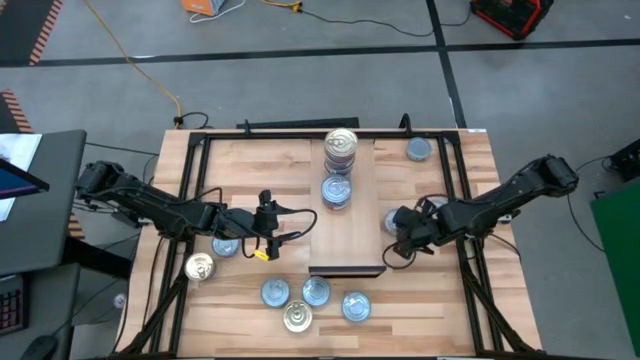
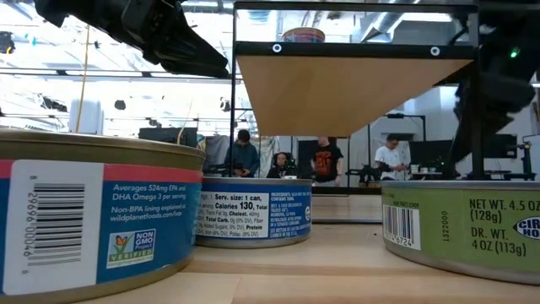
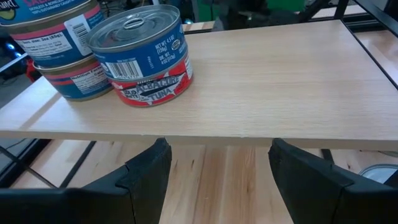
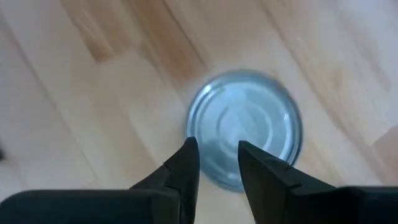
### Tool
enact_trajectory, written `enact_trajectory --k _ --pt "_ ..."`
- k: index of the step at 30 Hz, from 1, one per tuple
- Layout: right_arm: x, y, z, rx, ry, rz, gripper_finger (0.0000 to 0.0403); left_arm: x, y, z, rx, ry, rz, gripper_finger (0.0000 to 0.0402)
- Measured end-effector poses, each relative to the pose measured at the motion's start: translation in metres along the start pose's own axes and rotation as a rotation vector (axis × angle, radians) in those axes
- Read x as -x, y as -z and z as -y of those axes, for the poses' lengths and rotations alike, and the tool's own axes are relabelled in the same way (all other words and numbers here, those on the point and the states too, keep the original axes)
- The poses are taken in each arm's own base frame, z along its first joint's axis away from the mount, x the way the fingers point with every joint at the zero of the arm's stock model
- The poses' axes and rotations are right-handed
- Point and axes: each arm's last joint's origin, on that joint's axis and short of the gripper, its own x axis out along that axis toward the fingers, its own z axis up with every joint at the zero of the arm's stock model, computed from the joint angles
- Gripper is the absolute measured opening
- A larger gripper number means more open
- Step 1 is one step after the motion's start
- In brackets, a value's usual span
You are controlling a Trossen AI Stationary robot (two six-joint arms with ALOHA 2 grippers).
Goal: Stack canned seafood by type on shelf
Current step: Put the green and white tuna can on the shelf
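- Tins in the foreground of the low view fill the lower frame: we see a blue-labelled tin (image 2: 93,215) at lower left, a second blue one (image 2: 253,211) at centre, and a green-labelled tin (image 2: 462,224) at lower right.
- From above, loose tins lie along the lower middle of the tabletop (image 1: 250,175), among them a gold-topped tin (image 1: 297,318) and a light-blue one (image 1: 356,306).
- Higher in that frame, the left gripper (image 1: 268,240) reaches in from the left edge, its arm stretched low and nearly level, pointing at the shelf (image 1: 345,235); we see its fingers (image 3: 146,177) apart and empty, just short of the board's edge.
- The right gripper (image 1: 403,235) comes in from the right, arm angled down; its fingers (image 4: 186,165) stand slightly apart above a light-blue tin (image 4: 245,127), not clamped on it.
- Farthest up the shelf, a single tin (image 1: 336,191) sits beside a stack of tins (image 1: 341,150).
- One more tin (image 1: 419,150) rests at upper right.
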Motion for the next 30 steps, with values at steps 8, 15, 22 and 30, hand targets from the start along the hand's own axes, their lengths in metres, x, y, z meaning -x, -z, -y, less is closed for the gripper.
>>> enact_trajectory --k 8,15,22,30 --pt "0.014 0.017 -0.008 -0.062 -0.007 0.125 0.0145 0.0 0.0 0.0 -0.001 0.0 -0.003 0.0258" --pt "0.0 0.035 -0.019 -0.116 0.103 0.177 0.0145 0.0 0.0 0.0 0.004 0.0 -0.003 0.0259" --pt "-0.008 0.044 -0.023 -0.165 0.165 0.173 0.0145 0.0 0.0 0.0 0.007 0.0 -0.003 0.0259" --pt "-0.021 0.049 -0.025 -0.17 0.217 0.156 0.0145 0.0 0.0 0.0 0.008 0.004 -0.003 0.0259"
